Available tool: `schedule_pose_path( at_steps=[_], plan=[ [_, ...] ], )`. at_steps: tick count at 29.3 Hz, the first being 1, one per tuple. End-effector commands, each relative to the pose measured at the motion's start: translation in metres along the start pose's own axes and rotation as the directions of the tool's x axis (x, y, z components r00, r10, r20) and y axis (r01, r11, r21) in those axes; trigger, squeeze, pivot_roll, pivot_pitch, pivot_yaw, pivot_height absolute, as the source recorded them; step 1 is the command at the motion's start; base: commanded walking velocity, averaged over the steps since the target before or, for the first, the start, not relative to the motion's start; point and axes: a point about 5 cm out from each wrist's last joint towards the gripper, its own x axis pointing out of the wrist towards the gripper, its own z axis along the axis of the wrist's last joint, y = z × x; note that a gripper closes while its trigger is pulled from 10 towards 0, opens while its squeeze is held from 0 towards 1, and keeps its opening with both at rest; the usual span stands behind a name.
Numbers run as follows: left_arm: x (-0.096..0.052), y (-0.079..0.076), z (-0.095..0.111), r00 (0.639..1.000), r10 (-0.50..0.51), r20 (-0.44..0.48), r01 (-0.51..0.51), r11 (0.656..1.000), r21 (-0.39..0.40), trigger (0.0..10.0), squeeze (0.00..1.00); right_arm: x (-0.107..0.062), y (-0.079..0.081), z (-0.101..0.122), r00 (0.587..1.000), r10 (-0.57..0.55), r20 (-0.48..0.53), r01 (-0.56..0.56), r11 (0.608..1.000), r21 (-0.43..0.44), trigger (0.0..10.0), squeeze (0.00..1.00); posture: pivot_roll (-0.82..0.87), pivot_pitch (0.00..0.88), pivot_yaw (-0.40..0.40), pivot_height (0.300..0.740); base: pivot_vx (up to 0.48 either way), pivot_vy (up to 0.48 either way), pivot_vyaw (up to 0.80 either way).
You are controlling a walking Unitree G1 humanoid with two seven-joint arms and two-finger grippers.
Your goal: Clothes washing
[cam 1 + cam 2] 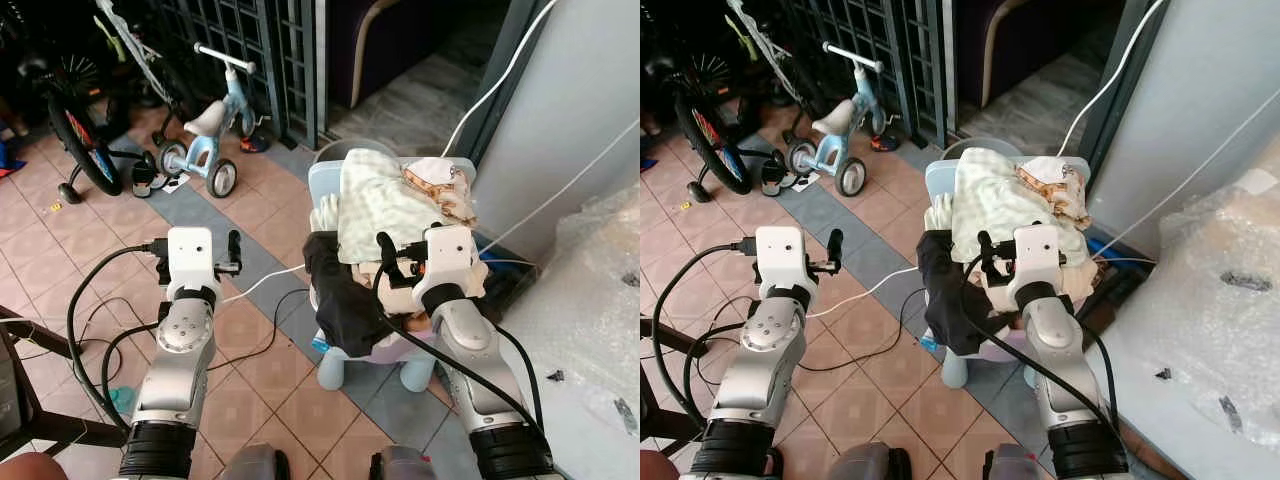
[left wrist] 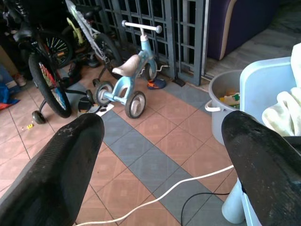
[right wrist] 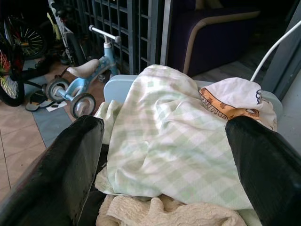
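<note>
While right gripper point(image 3: 155, 155) hovers over clothes pile point(image 1: 385, 210), fingers apart like left gripper point(image 2: 164, 160): shallow grab risks dark garment point(image 1: 345, 295) sliding off chair point(image 1: 325, 185).

Two silver arms w/ round elbow joints, black ribbed cuffs nearest the body. White boxy wrist blocks: left gripper point(image 1: 234, 252), right gripper point(image 1: 384, 256), each w/ long black matte fingers point(image 2: 61, 169), rough-textured. Black cables loop off both wrist blocks.
</note>
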Motion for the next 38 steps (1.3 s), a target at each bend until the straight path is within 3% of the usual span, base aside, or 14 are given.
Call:
schedule_pose_path(
  at_steps=[1, 7, 15, 17, 30, 38],
  plan=[
    [-0.002, -0.005, 0.001, 1.0, -0.028, 0.008, 0.028, 1.0, -0.006, 10.0, 0.0, -0.001, -0.004, -0.004, 1.0, -0.02, -0.023, 0.02, 1.0, -0.007, 10.0, 0.0, -0.03, 0.109, 0.06, 0.74, 0.435, 0.0, 0.0],
    [-0.002, -0.007, 0.0, 1.0, -0.019, -0.004, 0.019, 1.0, -0.024, 10.0, 0.0, 0.001, -0.005, -0.004, 0.999, -0.038, -0.028, 0.038, 0.999, -0.033, 10.0, 0.0, -0.03, 0.11, 0.057, 0.74, 0.384, 0.0, 0.0],
    [-0.004, -0.008, -0.001, 1.0, -0.019, -0.006, 0.019, 1.0, -0.023, 10.0, 0.0, 0.01, -0.023, -0.009, 0.984, -0.139, -0.111, 0.119, 0.978, -0.171, 10.0, 0.0, -0.02, 0.115, 0.052, 0.74, 0.0, 0.0, 0.0],
    [-0.006, -0.009, 0.003, 0.998, -0.065, 0.021, 0.066, 0.998, -0.02, 10.0, 0.0, 0.012, -0.027, -0.007, 0.983, -0.153, -0.103, 0.133, 0.975, -0.177, 10.0, 0.0, -0.01, 0.119, 0.049, 0.74, 0.0, 0.0, 0.0],
    [-0.011, -0.005, 0.0, 0.999, -0.047, 0.004, 0.047, 0.998, -0.035, 10.0, 0.0, 0.014, -0.025, -0.009, 0.983, -0.134, -0.124, 0.112, 0.979, -0.17, 10.0, 0.0, -0.01, 0.135, 0.038, 0.74, 0.385, -0.231, 0.0],
    [-0.01, -0.004, 0.0, 1.0, -0.028, 0.001, 0.028, 0.998, -0.049, 10.0, 0.0, 0.011, -0.023, -0.028, 0.964, -0.089, -0.25, 0.04, 0.98, -0.196, 10.0, 0.0, 0.0, 0.132, 0.034, 0.74, 0.04, 0.0, 0.0]
  ],
)
